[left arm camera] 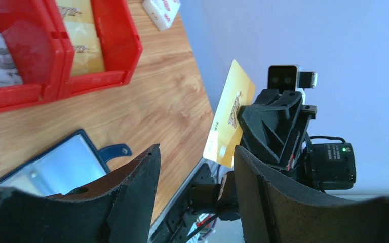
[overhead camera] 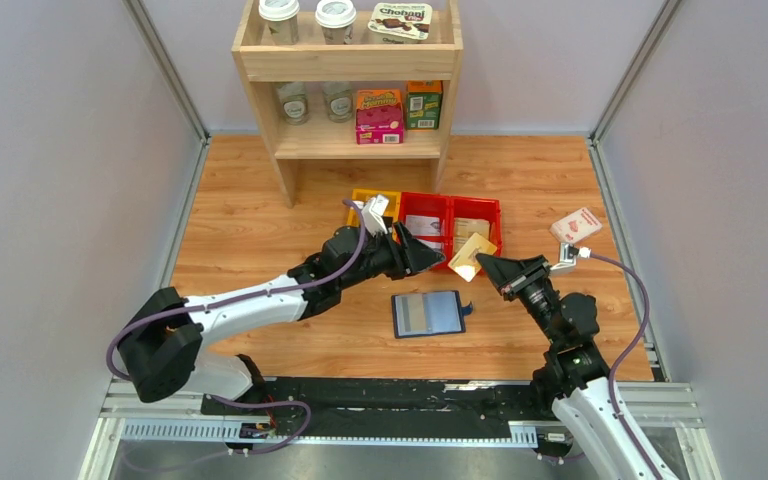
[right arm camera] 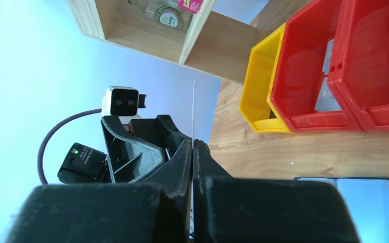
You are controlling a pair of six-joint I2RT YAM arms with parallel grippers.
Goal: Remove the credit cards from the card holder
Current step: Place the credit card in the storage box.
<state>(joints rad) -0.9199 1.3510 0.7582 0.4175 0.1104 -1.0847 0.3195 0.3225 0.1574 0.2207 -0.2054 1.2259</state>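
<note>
— When the two arms meet above the table (overhead camera: 260, 220), which one has the credit card (overhead camera: 472, 256)?

— The right gripper (overhead camera: 484, 263). Its fingers are pressed together on one end of the card. From its own wrist camera the card shows only as a thin edge rising from between them. It is a gold card with dark lettering (not a black one), held tilted and clear of the wood.

— And the left gripper (overhead camera: 438, 262)?

— Its jaws stand apart with nothing gripped. The tips point at the card's face from just beside it; whether they touch it I cannot tell.

— Where is the card holder (overhead camera: 428, 313)?

— It lies open and flat on the table, nearer the arm bases than the two grippers and apart from the raised card. The pale sleeves face up inside the navy cover, and the snap tab (overhead camera: 467, 308) sticks out of its right edge. Whether more cards sit in the sleeves I cannot tell.

— Anything else nearby?

— Red bins (overhead camera: 465, 215) and a yellow bin (overhead camera: 373, 200) lie behind the grippers. A white-and-red box (overhead camera: 576, 224) is off to the right, and a wooden shelf (overhead camera: 350, 65) stands at the back.
</note>
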